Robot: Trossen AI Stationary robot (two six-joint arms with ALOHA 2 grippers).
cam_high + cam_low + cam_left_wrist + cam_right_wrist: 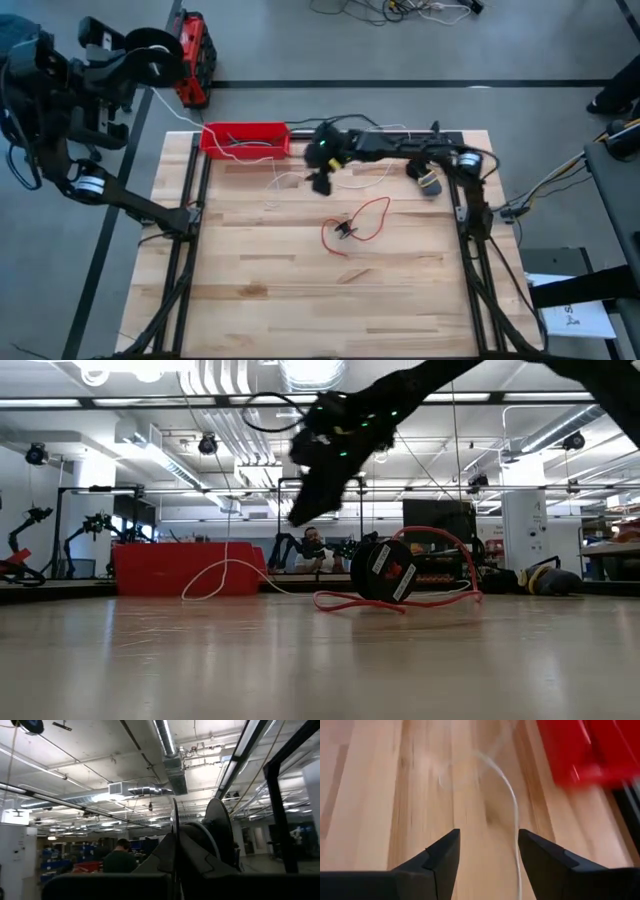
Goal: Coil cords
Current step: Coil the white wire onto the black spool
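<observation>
Now right gripper (487, 857) hovers w/ fingers apart, holding nothing, over white cord (507, 795) near table's (250, 300) far edge by red tray (245, 138); red cord (365, 222) lies mid-table. Left gripper (150, 55) holds black spool of white cord off table's far-left corner.

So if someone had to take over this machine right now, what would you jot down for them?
Right end effector: open, empty, above the table near the red tray, over a loop of the white cord.
Left end effector: holding the white cord's black spool off the table's far left corner.
Red cord: loose loop mid-table, black disc at its end.
White cord: strung out along the far side by the tray.
Done: nothing neatly coiled.
Left: coil both cords.
</observation>
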